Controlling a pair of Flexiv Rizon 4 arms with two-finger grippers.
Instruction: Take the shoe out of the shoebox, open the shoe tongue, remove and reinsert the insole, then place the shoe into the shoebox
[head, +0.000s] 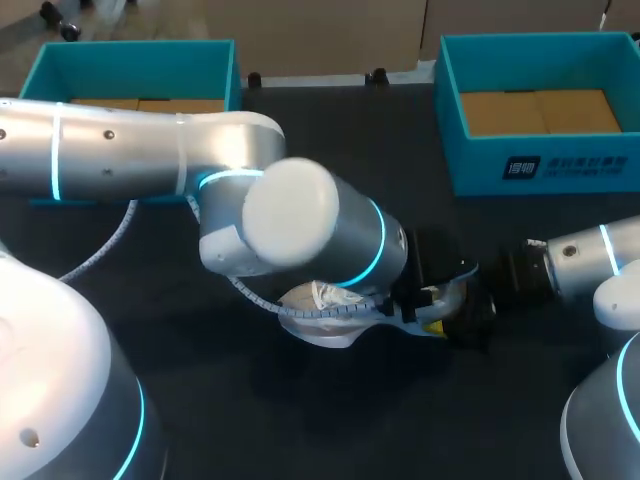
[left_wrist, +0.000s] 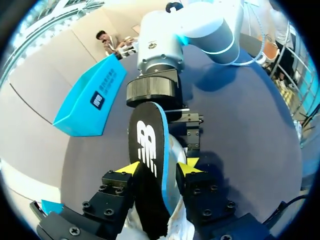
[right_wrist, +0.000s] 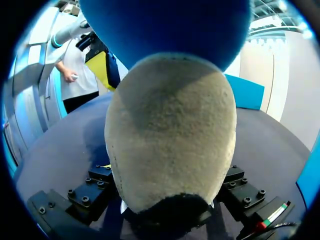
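- Left gripper (left_wrist: 159, 167), reaching past mid-table above the shoe: yellow tips pinching the black foam insole with a blue rim and white logo (left_wrist: 147, 145), held on edge and pointing away from the wrist.
- Left teal cardboard shoebox (head: 130, 70): open, at ten o'clock of the dark table (head: 330, 430), well apart from the shoe.
- Pale low shoe (head: 322, 312): lying on the table near its middle, under the left wrist, outside both boxes.
- Right gripper (head: 462, 305): at three o'clock of the shoe, close against its end; a beige rough surface, probably the shoe's, right ahead of it. Spread or clamped: impossible to tell, hidden behind the shoe.
- Right teal cardboard shoebox (head: 480, 160): open, at two o'clock of the table.
- Step in hand, by judgement: the insole part; drawing out or feeding back not clear.
- To do it well: keep the pinch firm on the insole's edges, hold it in line with the shoe's length, steady the shoe from three o'clock, avoid buckling the foam or dragging the shoe along.
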